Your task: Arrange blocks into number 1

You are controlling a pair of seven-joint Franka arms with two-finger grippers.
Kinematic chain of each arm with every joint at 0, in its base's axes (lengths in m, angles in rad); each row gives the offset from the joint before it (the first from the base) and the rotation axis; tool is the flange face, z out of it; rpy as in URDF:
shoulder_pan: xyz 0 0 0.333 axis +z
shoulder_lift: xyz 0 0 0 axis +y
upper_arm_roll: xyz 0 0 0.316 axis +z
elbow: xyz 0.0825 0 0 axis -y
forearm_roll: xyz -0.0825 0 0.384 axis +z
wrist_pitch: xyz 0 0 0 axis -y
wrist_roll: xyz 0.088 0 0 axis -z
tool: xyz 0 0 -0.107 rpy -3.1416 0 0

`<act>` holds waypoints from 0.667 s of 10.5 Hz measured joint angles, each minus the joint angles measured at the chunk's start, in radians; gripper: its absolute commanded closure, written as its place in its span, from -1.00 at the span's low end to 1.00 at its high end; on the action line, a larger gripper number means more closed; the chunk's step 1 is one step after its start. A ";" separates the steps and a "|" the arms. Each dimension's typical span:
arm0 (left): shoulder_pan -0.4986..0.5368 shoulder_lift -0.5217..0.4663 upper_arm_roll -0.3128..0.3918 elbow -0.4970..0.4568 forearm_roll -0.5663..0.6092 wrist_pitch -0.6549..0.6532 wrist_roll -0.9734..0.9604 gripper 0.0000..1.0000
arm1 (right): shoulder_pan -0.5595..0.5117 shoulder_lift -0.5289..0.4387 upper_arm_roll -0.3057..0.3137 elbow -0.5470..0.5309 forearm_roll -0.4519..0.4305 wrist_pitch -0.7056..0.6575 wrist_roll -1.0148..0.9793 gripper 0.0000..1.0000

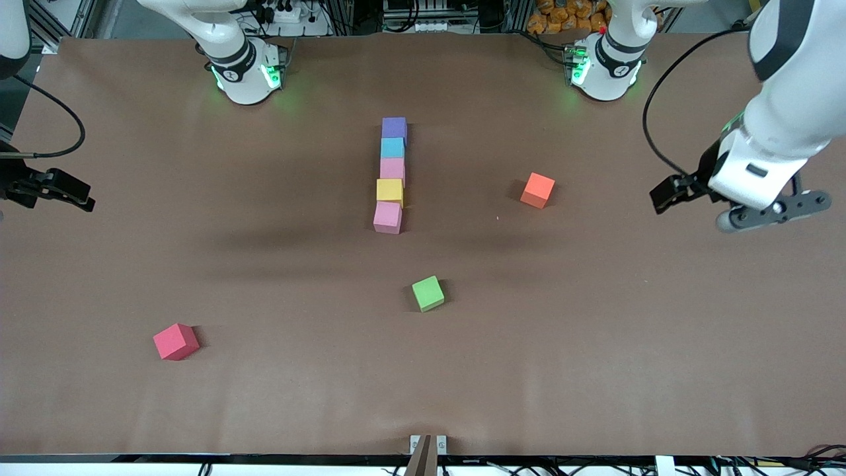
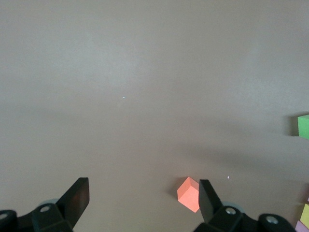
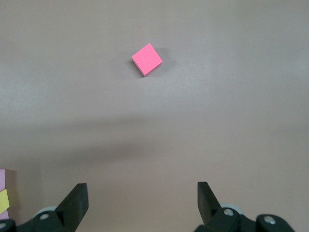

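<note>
Front view: five blocks (image 1: 391,175) lined up, three cubes (image 1: 427,293) scattered.

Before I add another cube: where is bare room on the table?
Bare: between the block column and the red cube; between the green cube and the left gripper. Crowded: between column and orange cube. Both grippers open, empty; right gripper waits.

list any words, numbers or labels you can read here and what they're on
None: no readable text in any view.
The blocks, the red cube, green cube and orange cube have blank faces.
The table is unmarked.
</note>
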 measured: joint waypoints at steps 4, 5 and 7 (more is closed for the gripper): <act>0.014 -0.063 0.017 0.001 0.000 -0.014 0.195 -1.00 | 0.000 0.000 0.000 0.006 0.000 -0.001 0.000 -1.00; 0.014 -0.064 0.017 0.003 0.000 -0.015 0.232 -1.00 | 0.000 0.000 0.000 0.006 0.000 -0.003 0.000 -1.00; 0.014 -0.065 0.017 0.022 -0.010 -0.033 0.272 -1.00 | 0.000 0.000 0.000 0.006 0.000 -0.004 0.000 -1.00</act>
